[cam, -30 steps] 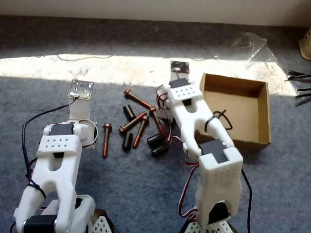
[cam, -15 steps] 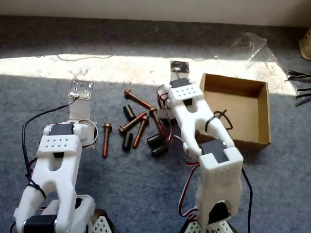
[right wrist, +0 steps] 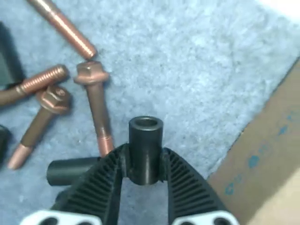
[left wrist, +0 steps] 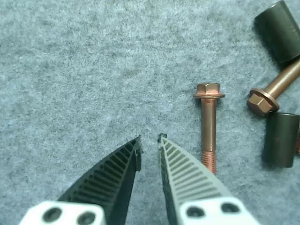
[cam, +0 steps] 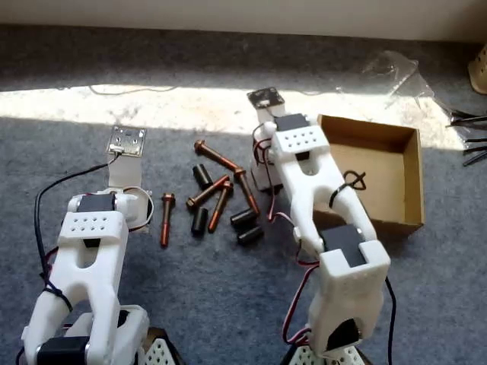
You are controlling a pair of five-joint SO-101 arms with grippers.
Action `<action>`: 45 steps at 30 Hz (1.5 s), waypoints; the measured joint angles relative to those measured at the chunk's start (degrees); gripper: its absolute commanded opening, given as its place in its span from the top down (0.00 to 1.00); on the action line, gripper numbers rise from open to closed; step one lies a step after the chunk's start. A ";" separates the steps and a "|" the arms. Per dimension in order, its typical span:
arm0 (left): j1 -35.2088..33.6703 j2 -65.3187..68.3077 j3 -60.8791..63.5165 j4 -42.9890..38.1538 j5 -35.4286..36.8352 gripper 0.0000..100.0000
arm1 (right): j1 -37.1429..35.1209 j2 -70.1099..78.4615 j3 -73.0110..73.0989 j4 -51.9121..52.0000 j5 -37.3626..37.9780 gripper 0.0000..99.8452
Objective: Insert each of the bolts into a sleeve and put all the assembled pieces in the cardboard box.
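My right gripper [right wrist: 144,155] is shut on a black sleeve [right wrist: 146,143], held upright just above the grey carpet. It hangs between the bolt pile and the cardboard box [cam: 407,163], whose near wall [right wrist: 262,159] is close by. Several copper bolts [cam: 215,155] [cam: 167,218] and black sleeves [cam: 199,220] [cam: 244,218] lie loose between the arms. My left gripper [left wrist: 149,139] hovers over bare carpet with a narrow gap between its fingers and nothing in it. One bolt [left wrist: 208,123] lies just beside it, with two sleeves [left wrist: 281,138] [left wrist: 280,29] farther off.
A crumpled clear plastic bag [cam: 396,67] and some black ties [cam: 468,141] lie beyond and to the right of the box. A sunlit strip [cam: 68,103] runs across the far carpet. The box is open-topped with nothing inside.
The right arm has swung a little toward the box and its wrist has turned. The left arm and the loose bolts and sleeves have not moved.
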 measured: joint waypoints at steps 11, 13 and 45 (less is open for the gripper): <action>0.00 0.00 0.00 0.00 0.00 0.93 | 0.00 -0.18 8.44 -2.37 11.60 0.99; 0.00 0.00 0.00 0.00 0.00 0.93 | 0.00 -0.26 9.49 -2.37 12.75 0.99; 0.00 0.00 3.78 -5.45 0.00 0.93 | -0.18 -0.79 11.60 -2.46 23.65 0.90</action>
